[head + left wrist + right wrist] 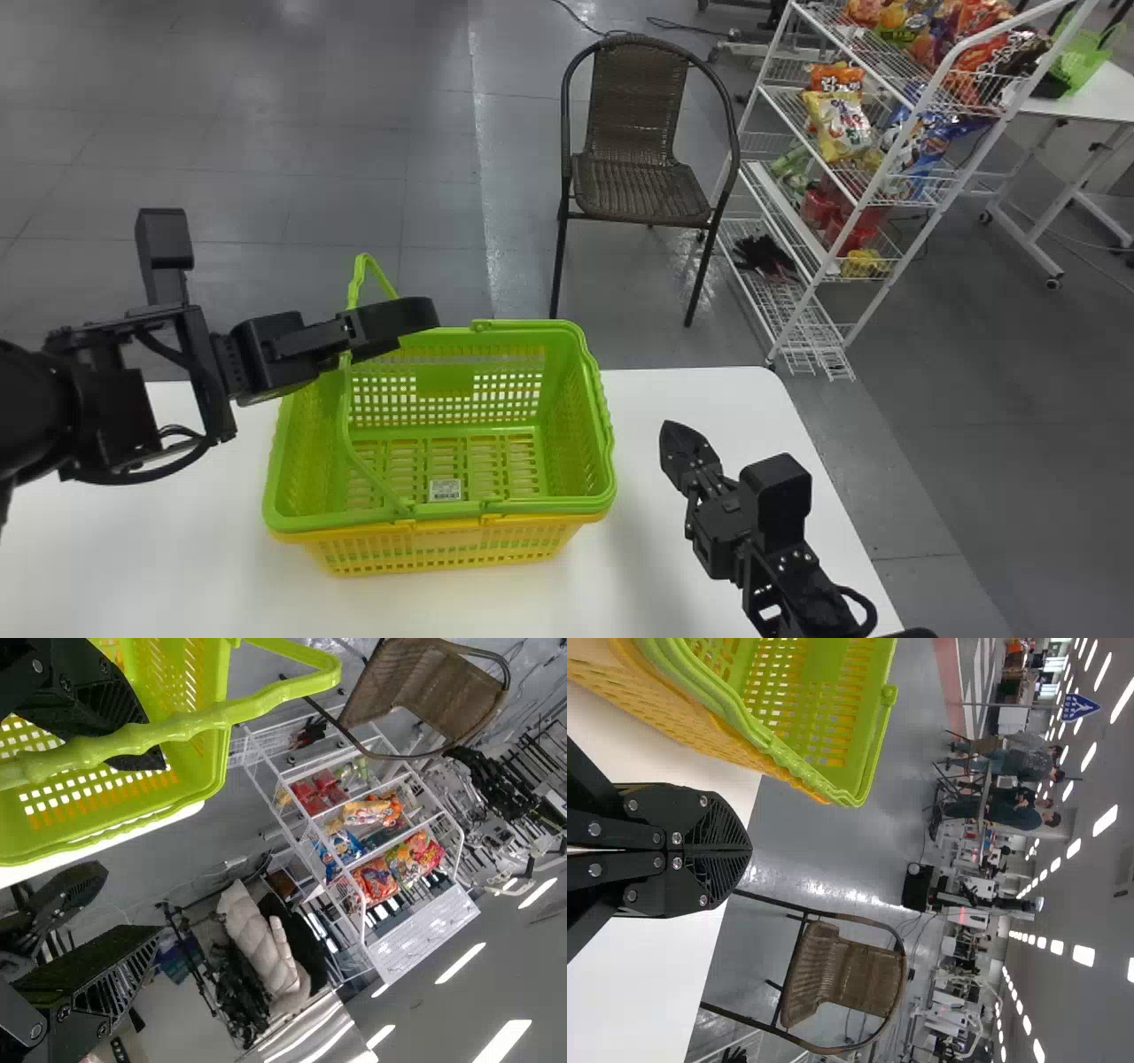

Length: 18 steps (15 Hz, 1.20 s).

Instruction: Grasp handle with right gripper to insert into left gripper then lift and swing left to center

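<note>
Handle [190,724] runs fore-and-aft beside left gripper [158,848], spread wide, empty. Right gripper [748,850], closed, empty, lies farther right.

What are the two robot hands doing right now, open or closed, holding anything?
Left gripper: jaws open, close to the green handle but not clamped on it.
Right gripper: jaws closed, holding nothing.

Matte black left arm [35,412] with boxy housings [115,412] and a looping black cable [142,478]; black right end effector [675,436] with silvery round screws [677,838] and ribbed, tapering fingers [725,828].
</note>
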Each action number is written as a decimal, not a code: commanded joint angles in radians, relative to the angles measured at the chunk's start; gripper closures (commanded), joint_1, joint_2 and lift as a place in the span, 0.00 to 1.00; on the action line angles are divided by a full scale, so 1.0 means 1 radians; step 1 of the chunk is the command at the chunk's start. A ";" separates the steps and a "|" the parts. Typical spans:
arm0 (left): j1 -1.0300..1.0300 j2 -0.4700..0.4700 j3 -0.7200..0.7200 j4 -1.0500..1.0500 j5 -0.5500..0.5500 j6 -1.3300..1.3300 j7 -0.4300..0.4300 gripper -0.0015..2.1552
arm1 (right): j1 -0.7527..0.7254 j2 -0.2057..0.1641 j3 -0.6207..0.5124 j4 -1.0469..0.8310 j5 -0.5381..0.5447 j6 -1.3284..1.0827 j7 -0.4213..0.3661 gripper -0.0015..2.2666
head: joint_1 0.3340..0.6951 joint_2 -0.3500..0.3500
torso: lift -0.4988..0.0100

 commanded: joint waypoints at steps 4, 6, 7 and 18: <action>-0.001 0.000 -0.009 0.001 0.000 -0.001 0.002 0.08 | -0.062 -0.009 0.038 0.064 0.030 0.014 -0.002 0.93 | 1.00 0.24 | 0.98; -0.001 0.000 -0.011 0.001 0.001 -0.001 0.003 0.08 | -0.074 -0.017 0.054 0.075 0.038 0.017 -0.002 0.93 | 1.00 0.24 | 0.98; 0.000 0.000 -0.012 -0.001 0.003 -0.001 0.002 0.08 | -0.079 -0.018 0.058 0.081 0.038 0.020 -0.004 0.93 | 1.00 0.25 | 0.98; 0.014 0.000 -0.022 -0.007 0.006 0.005 0.003 0.08 | -0.112 -0.020 0.106 0.108 0.056 0.042 -0.013 0.93 | 1.00 0.27 | 0.98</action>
